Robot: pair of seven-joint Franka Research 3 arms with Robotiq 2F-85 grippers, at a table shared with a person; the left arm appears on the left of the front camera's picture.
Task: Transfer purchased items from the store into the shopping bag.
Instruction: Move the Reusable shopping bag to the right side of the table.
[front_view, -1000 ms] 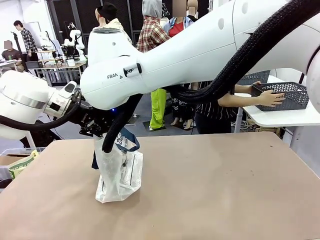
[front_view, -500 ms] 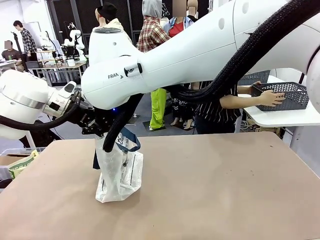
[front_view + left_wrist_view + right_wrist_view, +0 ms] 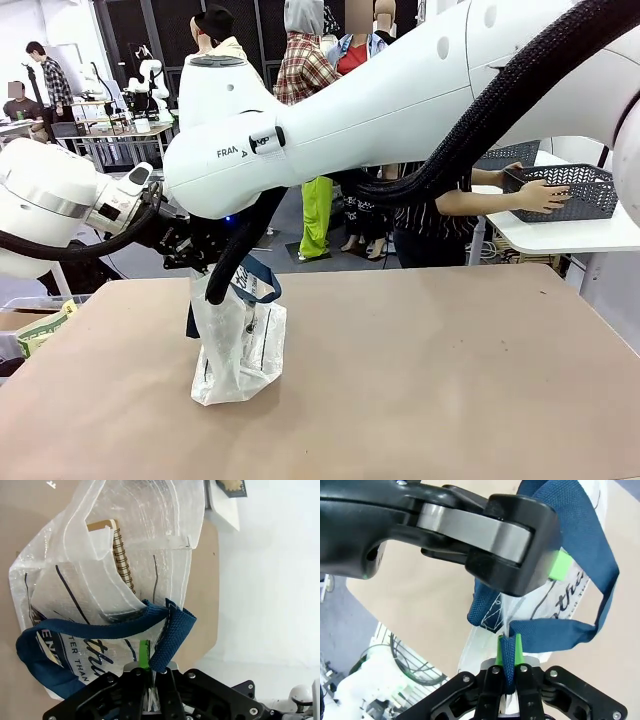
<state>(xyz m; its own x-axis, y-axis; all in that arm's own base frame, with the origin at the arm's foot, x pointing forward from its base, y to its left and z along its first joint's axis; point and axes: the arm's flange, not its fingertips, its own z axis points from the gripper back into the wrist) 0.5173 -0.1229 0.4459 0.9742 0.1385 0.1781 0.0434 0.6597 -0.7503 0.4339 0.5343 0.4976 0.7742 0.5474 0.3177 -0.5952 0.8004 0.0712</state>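
Left gripper (image 3: 148,672) pinched tight on shopping bag (image 3: 238,345) rim, pointing 12 o'clock; right gripper (image 3: 508,652) clamped on navy strap, other gripper at 12 o'clock

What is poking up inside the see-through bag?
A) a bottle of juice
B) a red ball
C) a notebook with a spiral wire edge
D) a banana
C: in the left wrist view a tan spiral-bound notebook stands inside the shopping bag, its wire coil showing through the translucent plastic, while the left end effector pinches the bag's top edge.
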